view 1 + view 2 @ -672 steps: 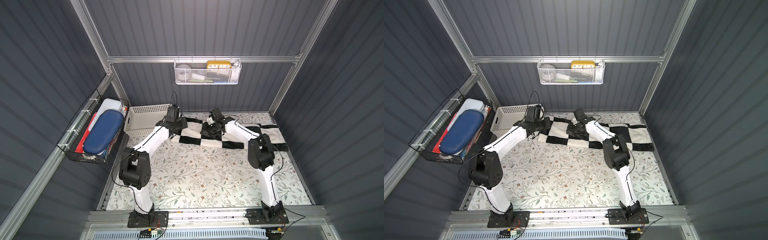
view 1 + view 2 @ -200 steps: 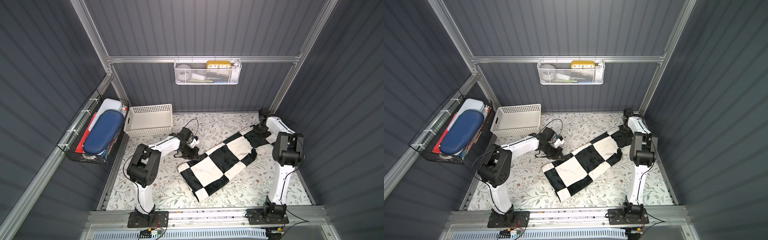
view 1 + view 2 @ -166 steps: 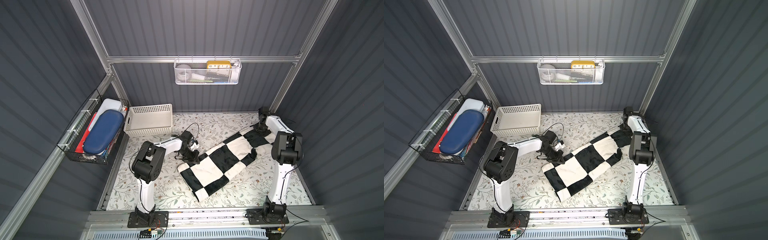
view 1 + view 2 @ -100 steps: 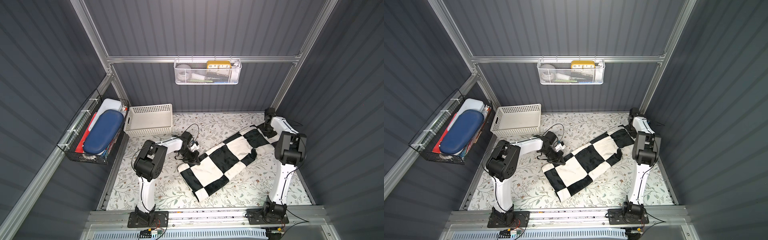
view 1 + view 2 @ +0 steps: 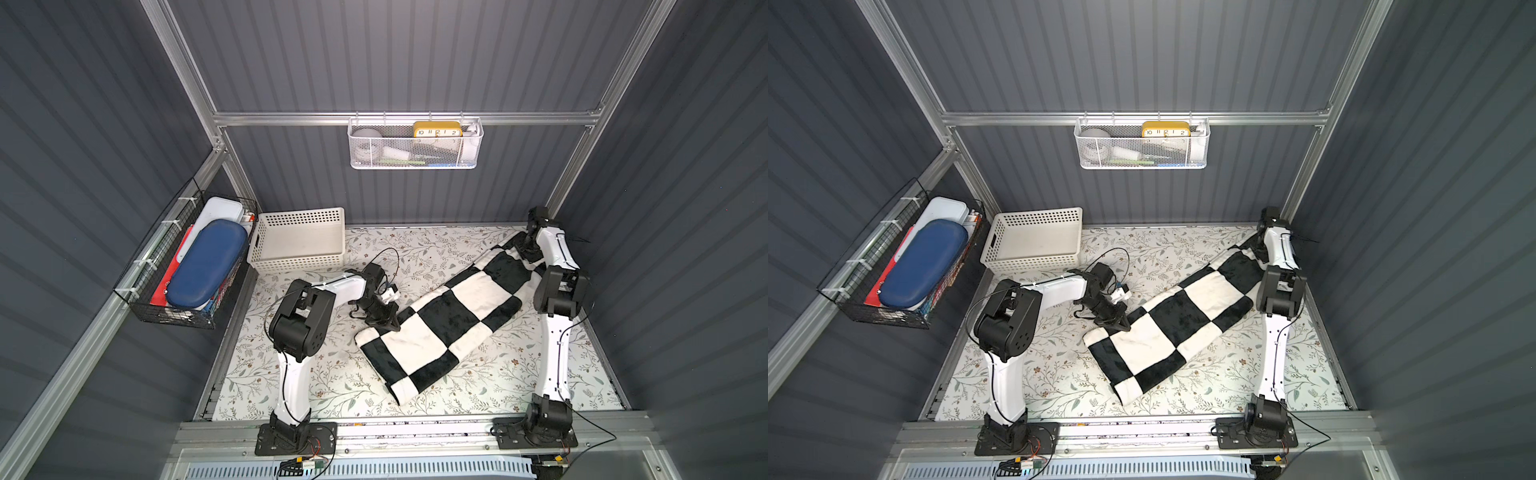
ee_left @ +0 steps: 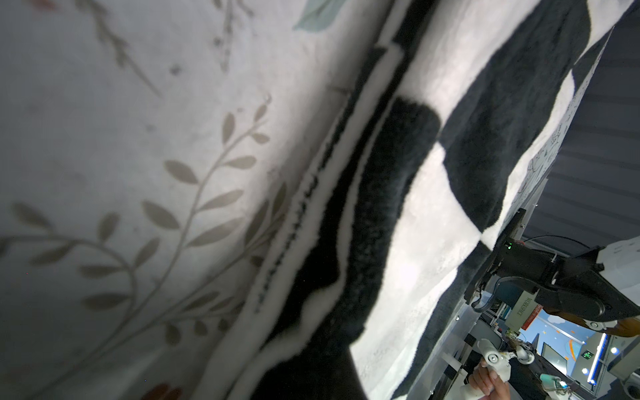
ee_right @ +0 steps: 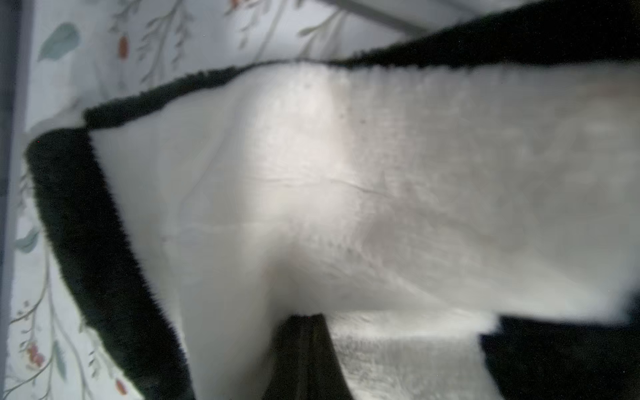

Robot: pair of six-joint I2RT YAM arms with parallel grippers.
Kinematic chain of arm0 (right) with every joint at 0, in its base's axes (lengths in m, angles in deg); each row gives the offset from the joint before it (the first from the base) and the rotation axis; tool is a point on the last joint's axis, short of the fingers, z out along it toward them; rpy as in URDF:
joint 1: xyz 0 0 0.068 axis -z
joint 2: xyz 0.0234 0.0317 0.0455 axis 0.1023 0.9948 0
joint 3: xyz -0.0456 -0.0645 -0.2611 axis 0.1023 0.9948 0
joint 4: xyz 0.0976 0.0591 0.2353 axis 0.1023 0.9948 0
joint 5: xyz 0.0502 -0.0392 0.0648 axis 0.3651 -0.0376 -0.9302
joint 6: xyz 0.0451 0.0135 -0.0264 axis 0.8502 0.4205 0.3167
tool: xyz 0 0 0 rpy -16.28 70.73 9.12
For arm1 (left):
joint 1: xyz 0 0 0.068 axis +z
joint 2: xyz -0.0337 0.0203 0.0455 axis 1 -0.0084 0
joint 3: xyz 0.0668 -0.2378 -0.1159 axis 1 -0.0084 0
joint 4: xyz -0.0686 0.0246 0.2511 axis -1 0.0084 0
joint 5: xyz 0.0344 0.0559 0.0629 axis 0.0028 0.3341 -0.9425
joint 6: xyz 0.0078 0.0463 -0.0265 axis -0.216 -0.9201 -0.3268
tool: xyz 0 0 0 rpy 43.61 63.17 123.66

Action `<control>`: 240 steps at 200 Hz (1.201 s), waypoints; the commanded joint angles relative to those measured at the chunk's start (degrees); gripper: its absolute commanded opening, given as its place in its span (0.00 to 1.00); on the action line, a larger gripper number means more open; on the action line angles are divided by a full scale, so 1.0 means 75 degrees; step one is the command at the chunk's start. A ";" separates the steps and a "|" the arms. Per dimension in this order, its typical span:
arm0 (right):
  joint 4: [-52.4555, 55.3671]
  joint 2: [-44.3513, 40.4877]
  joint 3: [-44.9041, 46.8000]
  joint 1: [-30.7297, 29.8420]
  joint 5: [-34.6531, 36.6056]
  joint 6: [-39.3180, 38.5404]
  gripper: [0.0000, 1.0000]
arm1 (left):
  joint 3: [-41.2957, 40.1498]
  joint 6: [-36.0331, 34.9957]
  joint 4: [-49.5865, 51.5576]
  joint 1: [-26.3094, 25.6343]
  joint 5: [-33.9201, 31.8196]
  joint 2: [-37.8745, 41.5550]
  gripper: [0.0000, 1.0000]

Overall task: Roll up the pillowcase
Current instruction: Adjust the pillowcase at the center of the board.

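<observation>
The black and white checked pillowcase (image 5: pixel 440 320) (image 5: pixel 1167 324) lies as a long folded strip, slanting from the far right corner to the near middle of the table. My left gripper (image 5: pixel 386 322) (image 5: pixel 1117 322) sits low at the strip's left corner, shut on its layered edge (image 6: pixel 346 242); its fingers show as a dark blur (image 6: pixel 311 377). At the strip's far end by the right wall, my right gripper (image 5: pixel 527 251) (image 5: pixel 1260 249) is shut, with white plush (image 7: pixel 346 190) gathered at its closed fingertips (image 7: pixel 304 332).
A white perforated basket (image 5: pixel 299 245) stands at the far left of the floral table cover (image 5: pixel 332 374). A wire rack with a blue case (image 5: pixel 199 270) hangs on the left wall. A mesh basket with a yellow clock (image 5: pixel 415 143) hangs on the back wall.
The right gripper has shifted slightly toward the far right corner with the pillowcase's end. The left arm's elbow has swung in closer to its gripper. The strip has barely moved.
</observation>
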 commanded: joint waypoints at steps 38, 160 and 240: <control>-0.2720 0.1155 -0.0579 -0.0360 -0.3782 0.0896 0.00 | -0.1010 0.0740 -0.0746 -0.0115 0.2096 0.0332 0.00; -0.4628 -0.4022 0.5130 -0.0495 -0.3508 -0.0571 0.10 | 0.1169 0.0284 -0.0628 -0.0283 0.0562 0.0774 0.00; -0.1777 -0.7674 1.0515 -0.2870 -0.2859 -0.0461 0.00 | -0.0568 0.0552 -0.0148 0.0474 -0.0367 0.1475 0.00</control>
